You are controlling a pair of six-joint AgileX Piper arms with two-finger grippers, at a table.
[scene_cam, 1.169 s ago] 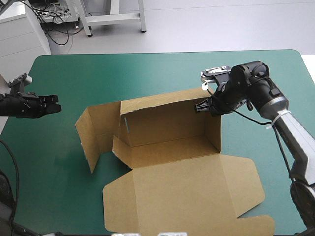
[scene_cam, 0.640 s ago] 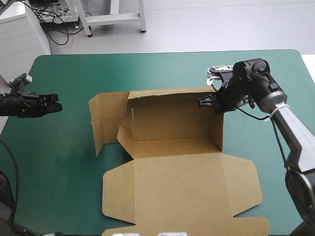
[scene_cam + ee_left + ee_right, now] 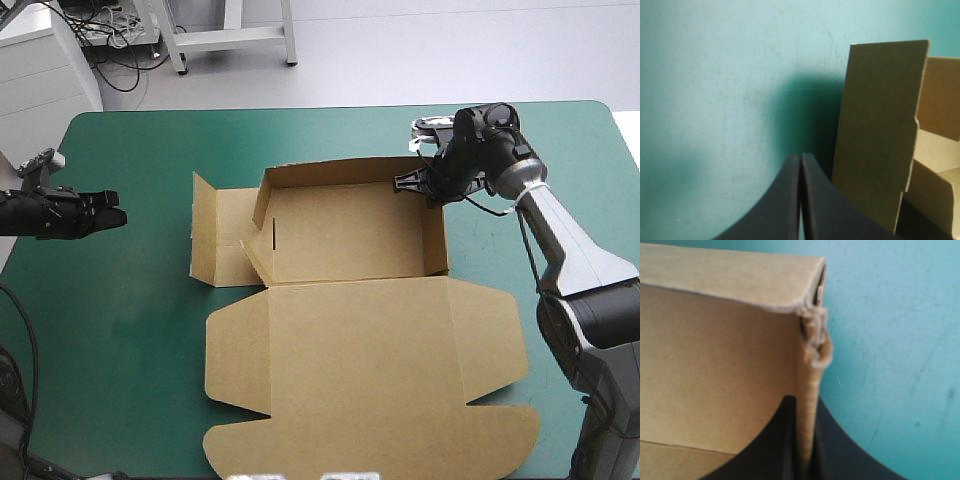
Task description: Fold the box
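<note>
Pinching box wall: right jaws.

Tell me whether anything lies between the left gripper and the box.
Nothing visible does. Only bare teal-green cover lies between the shut left gripper and the box. The right gripper holds its right wall.

My right gripper, clamped on the box corner, now sits farther back than earlier. The box has turned square with it (the side flap farthest from that gripper has swung inward).
</note>
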